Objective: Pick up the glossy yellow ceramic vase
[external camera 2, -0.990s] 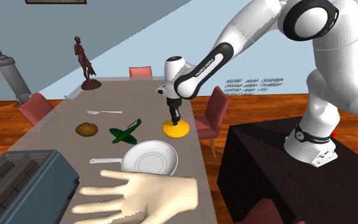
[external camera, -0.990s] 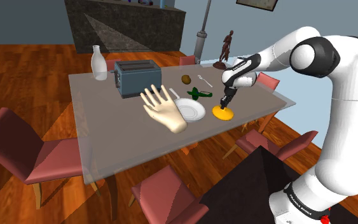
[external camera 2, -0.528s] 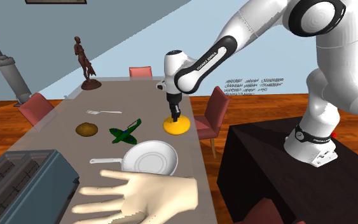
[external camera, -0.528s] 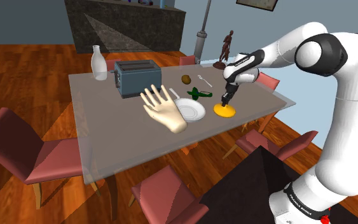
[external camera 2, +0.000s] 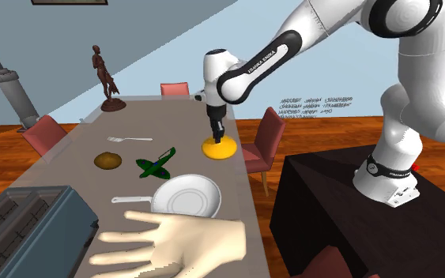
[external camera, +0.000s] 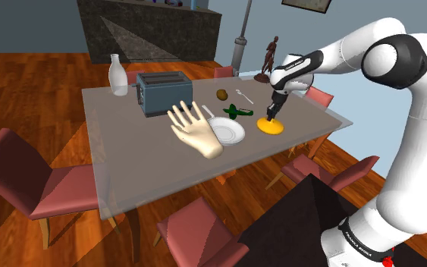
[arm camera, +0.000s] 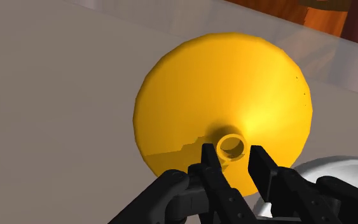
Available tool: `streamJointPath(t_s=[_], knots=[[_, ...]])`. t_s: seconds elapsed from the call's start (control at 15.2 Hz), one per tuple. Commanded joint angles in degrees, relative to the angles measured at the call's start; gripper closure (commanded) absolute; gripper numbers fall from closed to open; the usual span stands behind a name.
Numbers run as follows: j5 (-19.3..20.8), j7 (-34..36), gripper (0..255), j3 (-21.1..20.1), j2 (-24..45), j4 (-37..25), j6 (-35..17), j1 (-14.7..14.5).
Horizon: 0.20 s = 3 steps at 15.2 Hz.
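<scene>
You've got the gripper [arm camera: 233, 156] on the vase [arm camera: 222, 95], fingers narrow and pinching its thin neck btwn them; the wide yellow base flares out below. The vase is near the table [external camera 2: 133, 107] edge at the 2nd exterior view's right, near the plate [external camera 2: 185, 196] but not touching it.

Reach: done. Grasp: looks done.

Left: the lift. Can't tell from the shoulder view if the base is off the table yet, as no clear gap shows.

My read is you need a straight pull up. The neck is slim and glossy, so watch for slip or tilt.
</scene>
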State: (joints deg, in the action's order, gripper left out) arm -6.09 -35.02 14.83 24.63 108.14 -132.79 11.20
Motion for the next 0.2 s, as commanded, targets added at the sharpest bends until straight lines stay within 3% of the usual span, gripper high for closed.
streamJointPath(t_s=[0.0, 0.13], knots=[[0.35, 0.21, 255, 0.19, -1.01, -0.30, 1.28, -0.15], [0.37, 0.22, 255, 0.20, -1.08, -0.32, 1.37, -0.16]])
